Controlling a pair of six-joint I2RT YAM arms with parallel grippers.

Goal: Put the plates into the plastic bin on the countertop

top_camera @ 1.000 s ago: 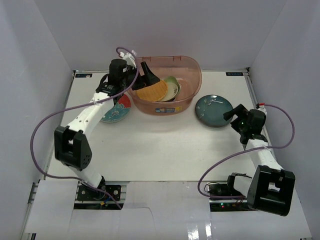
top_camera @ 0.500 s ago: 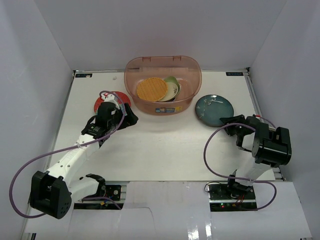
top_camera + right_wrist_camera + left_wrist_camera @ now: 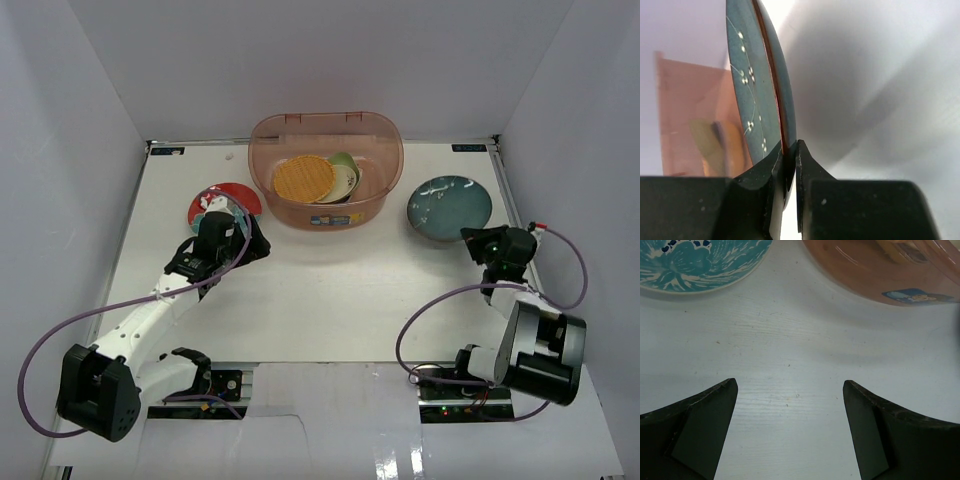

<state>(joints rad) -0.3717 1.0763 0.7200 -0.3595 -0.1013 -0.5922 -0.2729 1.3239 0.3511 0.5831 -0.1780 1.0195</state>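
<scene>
**Right tool pinched on teal plate; carry to bin next**

Since a second ago the right tool (image 3: 474,238) has closed from wide onto the near rim of the dark teal plate (image 3: 450,203), and the plate has shifted toward the far right and tipped up. The left arm has come out of the plastic bin (image 3: 325,118) and back over the counter (image 3: 330,290). The orange plate (image 3: 303,178) now lies inside the bin.

State now:
- In the right wrist view, the two fingers clamp the plate rim (image 3: 760,85) between them, with the plate standing nearly edge-on above them.
- The left tool (image 3: 789,384) is spread wide and holds nothing. It hovers over bare counter just short of the red plate with teal flower (image 3: 222,198), with the bin wall to its right.
- The bin sits at the far middle of the counter, near the teal plate's left.

Doing the step well (judgement):
- The pinch is only on the rim, so the plate can swing or slip. Lift slowly and keep the wrist steady.
- Clear the bin's rim before moving left.
- Lower the plate onto the pile before letting go, not from a height.

Hard to make out:
- I cannot tell whether the plate's far edge touches the counter.
- The depth of the fingers' bite is unclear.
- Pale plates (image 3: 343,176) lie partly under the orange one; their count is uncertain.
- The left arm covers the red plate's near edge in the top view.
</scene>
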